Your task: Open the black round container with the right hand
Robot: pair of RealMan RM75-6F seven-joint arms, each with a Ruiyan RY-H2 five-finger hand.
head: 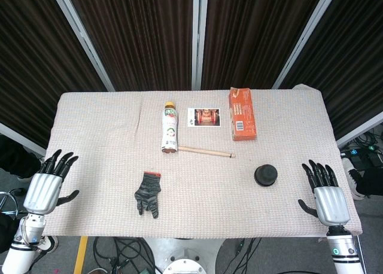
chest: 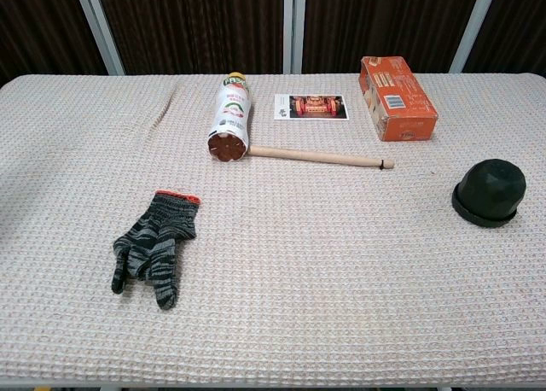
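Hands first, from your left: your left hand (head: 45, 187) hovers at the table's left edge, palm down, fingers stretched forward and spread apart, thumb out to the side, holding nothing and touching no object. It shows only in the head view; the chest view catches neither hand.

Moving right across the waffle-textured cloth (head: 96, 142), you come to a dark knitted glove (head: 148, 194) with a red cuff, lying flat near the front edge. Behind it a bottle (head: 170, 128) lies on its side, cap pointing away from you. A wooden stick (head: 206, 151) lies just beside the bottle's base and runs off to the right. A small picture card (head: 204, 117) lies flat behind the stick, and an orange box (head: 242, 113) rests just to the card's right.

Next comes the black round container (head: 266, 175), upright on the cloth with its domed lid on, well apart from the box and toward the front right.

Your right hand (head: 326, 196) hovers over the front right corner, near the container but not touching it, fingers extended and parted, thumb out, with nothing in it.
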